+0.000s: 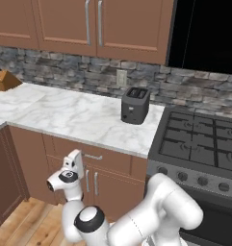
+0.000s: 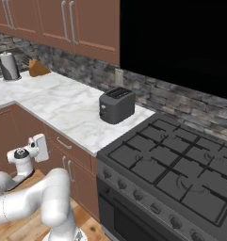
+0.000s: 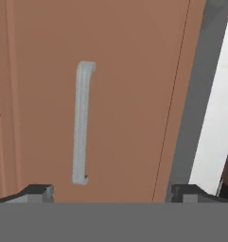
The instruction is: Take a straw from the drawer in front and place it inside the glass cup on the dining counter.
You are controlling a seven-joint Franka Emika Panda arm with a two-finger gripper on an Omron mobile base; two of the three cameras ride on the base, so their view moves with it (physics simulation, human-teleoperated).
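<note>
A: Item one, the tool [image 3: 110, 191]?

B: I see it in the hand view at the bottom of the frame, two dark tips far apart, jaws wide, nothing between them. In the left base view the hand sits lower left of centre [image 1: 71, 168], in the right base view at the left edge, mid-height [image 2: 37, 147].

A: Item two, the drawer?

B: I log the drawer [image 1: 100, 157] in the left base view just below the table's [image 1: 74, 115] front edge, centre-left, shut, flat brown front. Its silver bar handle [image 3: 82, 123] stands upright in the hand view, left of centre, because that view is rolled. The tool faces the drawer front, apart from it, the handle between the two tips' lines and nearer the left one.

A: Straw, glass cup?

B: I cannot list a position for either.

A: Other stock?

B: A dark toaster [image 1: 135, 104] on the table near the stone backsplash, centre of frame. A black stove [image 1: 199, 144] at right, touching the table's end. A knife block [image 1: 6, 80] far left. A paper towel roll [image 2: 9, 66] in the upper left of the right base view. Brown cabinet doors [image 1: 96, 185] below the drawer.
</note>
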